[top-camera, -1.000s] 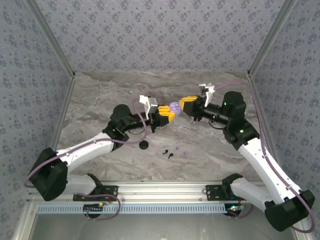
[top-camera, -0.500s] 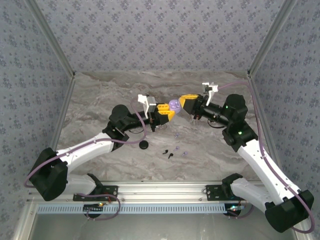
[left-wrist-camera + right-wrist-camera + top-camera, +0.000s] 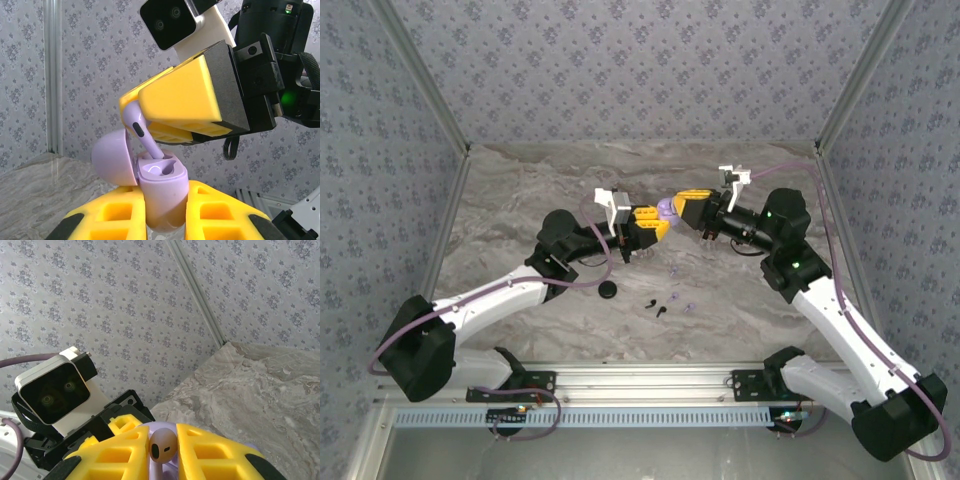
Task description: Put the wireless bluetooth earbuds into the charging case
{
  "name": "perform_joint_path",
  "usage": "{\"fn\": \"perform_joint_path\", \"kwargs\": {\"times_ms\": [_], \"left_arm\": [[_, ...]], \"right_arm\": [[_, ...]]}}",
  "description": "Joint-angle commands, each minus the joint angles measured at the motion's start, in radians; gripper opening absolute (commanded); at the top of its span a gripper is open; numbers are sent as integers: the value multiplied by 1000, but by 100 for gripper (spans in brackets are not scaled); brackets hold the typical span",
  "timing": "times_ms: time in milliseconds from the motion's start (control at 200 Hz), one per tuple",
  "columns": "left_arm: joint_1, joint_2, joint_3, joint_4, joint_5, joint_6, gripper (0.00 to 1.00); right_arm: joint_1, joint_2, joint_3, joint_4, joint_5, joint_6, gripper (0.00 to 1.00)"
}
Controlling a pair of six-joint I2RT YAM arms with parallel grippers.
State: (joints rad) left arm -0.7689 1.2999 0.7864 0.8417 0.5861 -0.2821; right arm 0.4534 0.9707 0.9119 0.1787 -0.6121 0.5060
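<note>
Pinching a lilac earbud [image 3: 142,135] in the right hand [image 3: 163,460], now brought in closer above the left hand [image 3: 164,215], itself clamped on the open lilac charging case [image 3: 160,180]. Stem tip entering the case just under the right fingertips; head not yet seated.

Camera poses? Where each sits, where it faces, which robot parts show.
Top external: above, behind bases, looking down at the table; both arms, left pincer, right pincer.
Left wrist: on left arm, facing the lilac case its pincer clamps; right pincer opposite.
Right wrist: on right arm, facing the lilac earbud its pincer pinches, left wrist camera beyond.
Shared: the earbud, in both wrist views.
</note>
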Motion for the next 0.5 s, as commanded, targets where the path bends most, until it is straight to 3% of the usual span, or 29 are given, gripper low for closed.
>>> {"fn": "perform_joint_path", "kwargs": {"times_ms": [0, 495], "left_arm": [[-9, -13, 2, 59, -2, -10, 0], [-8, -17, -2, 71, -24, -11, 0]], "right_arm": [[9, 1, -5, 21, 9, -3, 21], [16, -8, -10, 20, 8, 2, 21]]}}
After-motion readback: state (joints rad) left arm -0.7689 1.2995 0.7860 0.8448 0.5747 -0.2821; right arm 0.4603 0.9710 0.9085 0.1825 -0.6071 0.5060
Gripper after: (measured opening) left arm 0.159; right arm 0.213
